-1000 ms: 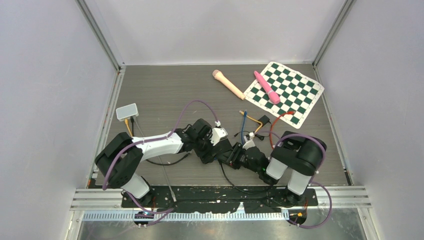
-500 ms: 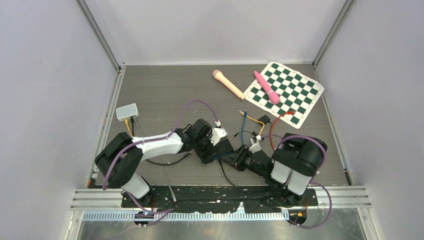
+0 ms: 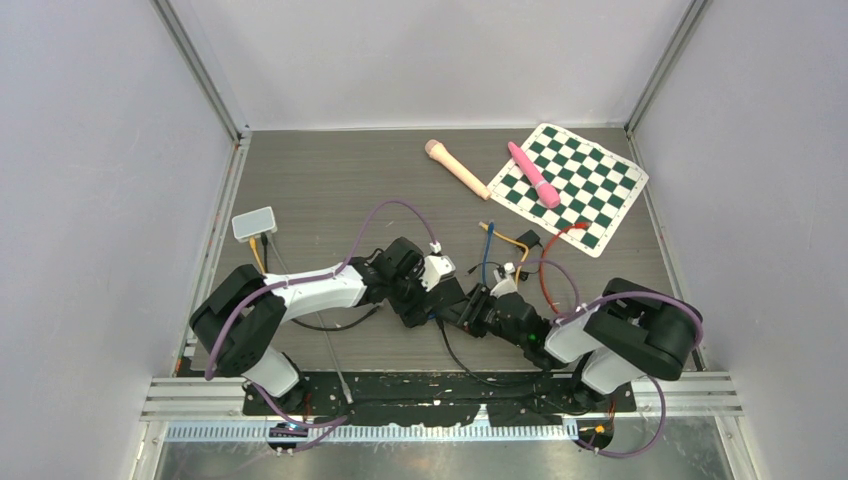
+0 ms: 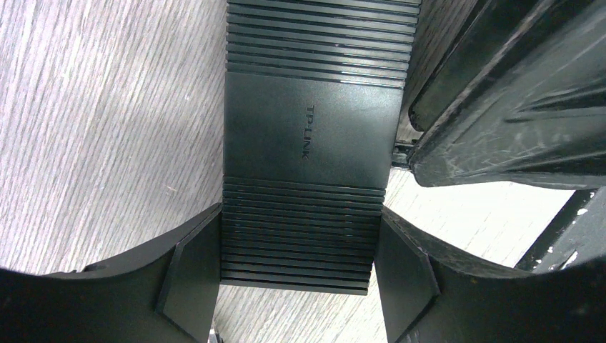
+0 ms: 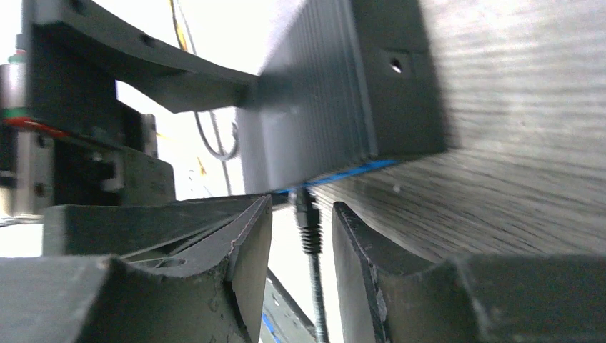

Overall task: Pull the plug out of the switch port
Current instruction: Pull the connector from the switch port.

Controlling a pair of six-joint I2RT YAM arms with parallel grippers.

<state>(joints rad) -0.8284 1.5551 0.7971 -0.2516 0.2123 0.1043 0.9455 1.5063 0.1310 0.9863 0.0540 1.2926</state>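
Over the last second the right arm (image 3: 625,338) has swung its elbow out toward the right edge of the desk (image 3: 320,190) and dropped lower. It now reaches in long and flat, its wrist aimed at the side of the switch (image 4: 311,143) where the cords go in. That looks like lining up for the grab, not the pull itself. In the right wrist view the plug (image 5: 308,220) appears seated at the switch's lower edge, its black cord (image 5: 315,300) trailing down between the right jaws. These jaws are spread, one on either side of the plug, with a sliver of light showing on both sides. The left arm (image 3: 320,288) has not shifted, lying bent across the desk. The left jaws are pressed against the two long sides of the switch, pinning it flat.
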